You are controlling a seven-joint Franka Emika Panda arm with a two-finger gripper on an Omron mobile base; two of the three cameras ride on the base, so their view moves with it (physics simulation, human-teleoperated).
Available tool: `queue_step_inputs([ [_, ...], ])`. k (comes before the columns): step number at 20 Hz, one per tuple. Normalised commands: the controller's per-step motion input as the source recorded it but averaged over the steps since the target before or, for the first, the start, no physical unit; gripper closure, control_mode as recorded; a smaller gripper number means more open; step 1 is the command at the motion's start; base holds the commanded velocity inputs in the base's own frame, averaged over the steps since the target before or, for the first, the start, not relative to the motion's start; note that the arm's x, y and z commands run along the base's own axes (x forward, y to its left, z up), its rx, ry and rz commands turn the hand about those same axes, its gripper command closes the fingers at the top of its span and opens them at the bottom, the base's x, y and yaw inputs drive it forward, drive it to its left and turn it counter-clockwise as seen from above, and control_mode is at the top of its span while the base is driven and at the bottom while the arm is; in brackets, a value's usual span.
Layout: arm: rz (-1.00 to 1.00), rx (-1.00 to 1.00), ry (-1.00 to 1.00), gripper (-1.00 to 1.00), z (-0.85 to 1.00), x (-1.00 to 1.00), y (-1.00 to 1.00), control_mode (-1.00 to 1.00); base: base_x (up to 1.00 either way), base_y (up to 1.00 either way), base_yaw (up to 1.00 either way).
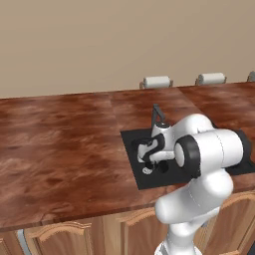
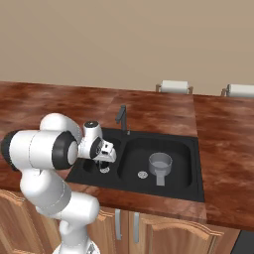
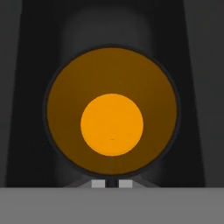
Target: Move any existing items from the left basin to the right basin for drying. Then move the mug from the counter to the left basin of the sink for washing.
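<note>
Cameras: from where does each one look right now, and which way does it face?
Left base view: behind-left of the arm, facing the black two-compartment sink; white arm lower right.
Right base view: behind-right, same sink; grey metal cup in the wider right basin, gripper over the narrower left basin.
Hand view: looks straight into the black orange-bottomed mug.

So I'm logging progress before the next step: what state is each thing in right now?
mug: upright, open top facing the hand camera, directly beneath it.
gripper: lowered in the left basin; fingers' state unclear.
grey metal cup: upright in the right basin.
</note>
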Motion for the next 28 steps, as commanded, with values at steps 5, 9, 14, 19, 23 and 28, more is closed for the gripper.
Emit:
queue_step_inputs([
  [5, 0.01, 0.0, 0.0, 1.0, -0.14, 0.23, 0.0, -1.0, 0.0, 0.0, 0.0],
  [9, 0.02, 0.0, 0.0, 1.0, -0.15, 0.16, 0.0, -1.0, 0.0, 0.0, 0.0],
  [14, 0.02, 0.0, 0.0, 1.0, -0.18, 0.15, 0.0, -1.0, 0.0, 0.0, 0.0],
  [19, 0.02, 0.0, 0.0, 1.0, -0.24, 0.11, 0.0, -1.0, 0.0, 0.0, 0.0],
  [23, 0.03, 0.0, 0.0, 1.0, -0.12, 0.2, -0.01, -1.0, 0.0, 0.0, 0.0],
  [28, 0.02, 0.0, 0.0, 1.0, -0.11, 0.19, -0.01, -1.0, 0.0, 0.0, 0.0],
])
